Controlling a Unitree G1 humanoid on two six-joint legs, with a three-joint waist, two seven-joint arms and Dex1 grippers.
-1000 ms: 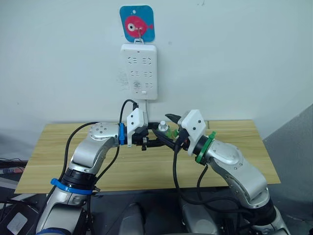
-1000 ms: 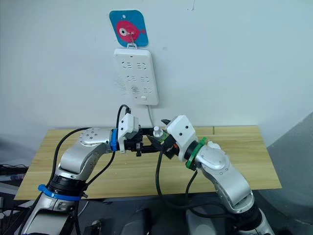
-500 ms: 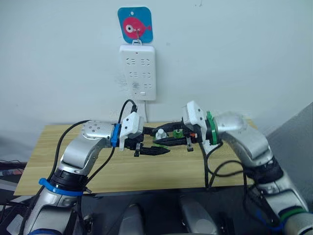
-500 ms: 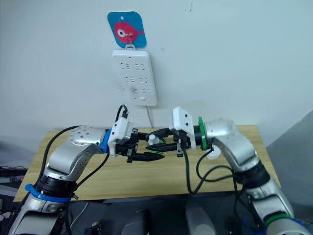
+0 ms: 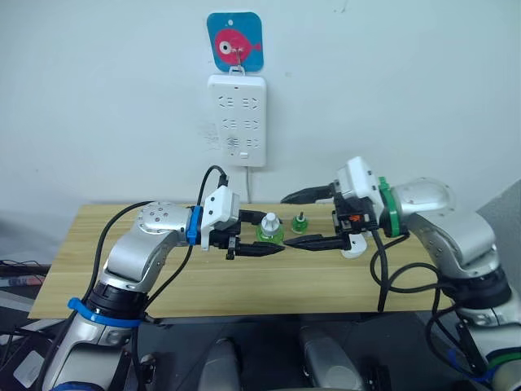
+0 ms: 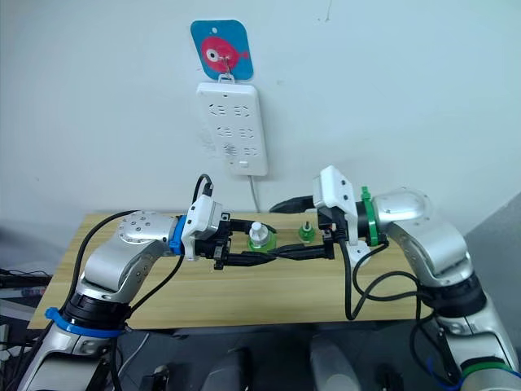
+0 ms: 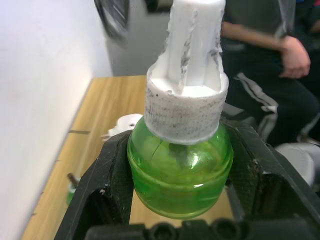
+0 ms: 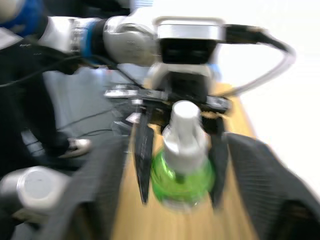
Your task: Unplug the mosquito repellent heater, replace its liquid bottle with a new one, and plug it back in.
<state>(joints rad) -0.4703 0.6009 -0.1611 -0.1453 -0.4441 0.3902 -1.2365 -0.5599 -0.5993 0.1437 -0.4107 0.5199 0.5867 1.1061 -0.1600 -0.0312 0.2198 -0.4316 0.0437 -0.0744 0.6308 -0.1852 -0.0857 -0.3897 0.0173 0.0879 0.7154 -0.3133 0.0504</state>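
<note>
My left gripper [image 5: 265, 238] is shut on the new one [image 5: 269, 227], a green bottle with a white cap [image 7: 186, 102], held upright above the table. My right gripper [image 5: 285, 220] stands open just right of it, one finger high, one low, holding nothing. Between them, farther back, the dark-necked liquid bottle [image 5: 299, 220] stands on the table. The white mosquito repellent heater [image 5: 354, 247] lies on the table under my right wrist. The right wrist view looks straight at the capped bottle [image 8: 182, 167] in the left gripper.
A white power strip [image 5: 236, 120] hangs on the wall under a blue fish hook plate [image 5: 234, 41]. The wooden table [image 5: 122, 269] has bare room at both ends. A person's hand [image 7: 295, 55] shows beyond the table in the left wrist view.
My right arm has swung out to the right and drawn its open gripper back from the capped bottle. The left gripper still holds that bottle. The camera view has shifted slightly.
</note>
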